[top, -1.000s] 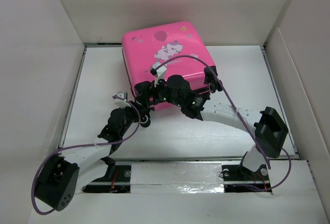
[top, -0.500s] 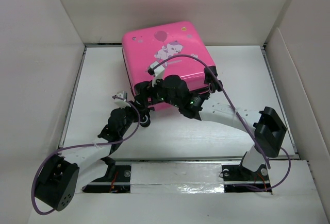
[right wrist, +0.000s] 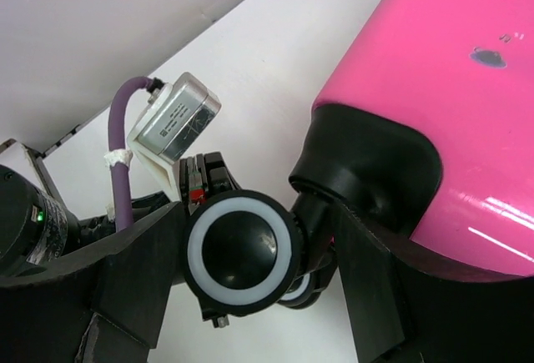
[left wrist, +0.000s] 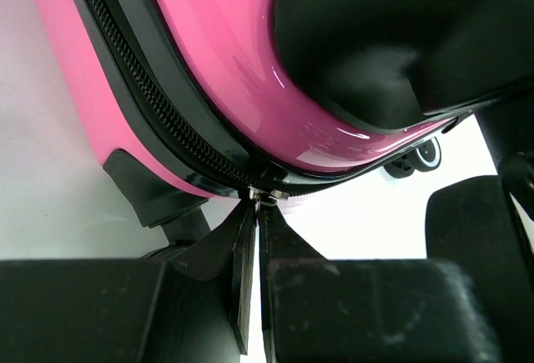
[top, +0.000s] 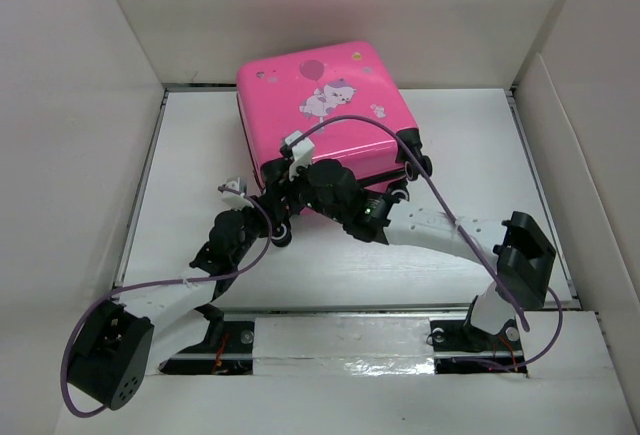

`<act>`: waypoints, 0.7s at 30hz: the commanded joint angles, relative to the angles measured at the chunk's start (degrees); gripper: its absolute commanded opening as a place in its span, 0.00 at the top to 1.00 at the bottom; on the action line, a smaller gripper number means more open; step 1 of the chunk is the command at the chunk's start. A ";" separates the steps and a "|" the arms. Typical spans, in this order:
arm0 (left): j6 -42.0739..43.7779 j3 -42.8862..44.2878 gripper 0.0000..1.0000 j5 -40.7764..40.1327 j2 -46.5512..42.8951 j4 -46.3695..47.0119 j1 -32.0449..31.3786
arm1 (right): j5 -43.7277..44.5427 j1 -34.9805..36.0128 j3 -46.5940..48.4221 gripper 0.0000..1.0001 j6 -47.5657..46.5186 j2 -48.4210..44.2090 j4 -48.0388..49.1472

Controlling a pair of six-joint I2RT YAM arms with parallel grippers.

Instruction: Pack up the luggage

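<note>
we see the luggage (top: 325, 105), bright pink with a cartoon animal and balloon print, black zipper trim and black wheels, lying flat at the desk (top: 200, 155)'s far middle. our left tool (left wrist: 257, 213) pinches its zipper pull (left wrist: 265, 195); our right tool (right wrist: 254, 271) gapes around a wheel (right wrist: 238, 250).

**Surface finishes of the luggage (top: 320, 120) and nearby fittings.**
The shell is hard plastic, bright pink and glossy, with sharp highlights along its curved edges. Its corner guards (right wrist: 367, 171) are smooth, semi-matt black plastic. The zipper (left wrist: 158, 121) has coarse black teeth set in matt black trim and ends in a small bright-metal zipper pull (left wrist: 265, 195). The wheel (right wrist: 239, 254) is smooth black with a white ring. The table (top: 195, 145) is matt white, and the cable (right wrist: 118, 125) has a smooth purple sheath.
</note>
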 commanded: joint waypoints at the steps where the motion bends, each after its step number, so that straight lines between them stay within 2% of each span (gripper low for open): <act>1: 1.82 4.00 1.00 -3.04 -1.54 6.77 0.53 | 3.78 1.46 -0.76 0.23 -0.89 -0.39 -5.38; 9: 1.82 4.09 1.00 -2.96 -1.45 6.94 0.53 | 8.44 2.51 1.26 0.24 -0.28 1.10 -7.49; 11: 1.82 4.09 1.00 -2.96 -1.19 6.94 0.53 | 8.44 2.51 1.61 0.29 -0.19 1.54 -7.49; 12: 1.82 4.18 1.00 -2.96 -1.19 6.94 0.53 | 8.53 2.51 1.96 0.33 -0.02 1.72 -7.49; 13: 1.82 4.09 1.00 -2.96 -1.10 7.03 0.53 | 8.71 2.51 2.14 0.40 0.07 2.33 -7.57; 15: 1.91 4.09 1.00 -3.13 -1.19 7.03 0.53 | 8.97 2.51 2.40 0.47 0.34 2.68 -7.40; 16: 1.91 4.09 1.00 -3.13 -1.27 6.94 0.53 | 9.49 2.51 2.32 0.57 0.51 2.86 -7.22; 19: 2.08 4.00 1.00 -3.48 -1.54 6.77 0.53 | 9.59 2.51 0.57 0.73 1.48 2.25 -5.03; 21: 2.35 4.09 1.00 -3.75 -1.54 6.42 0.53 | 9.24 1.99 -0.49 0.76 2.79 1.28 -4.06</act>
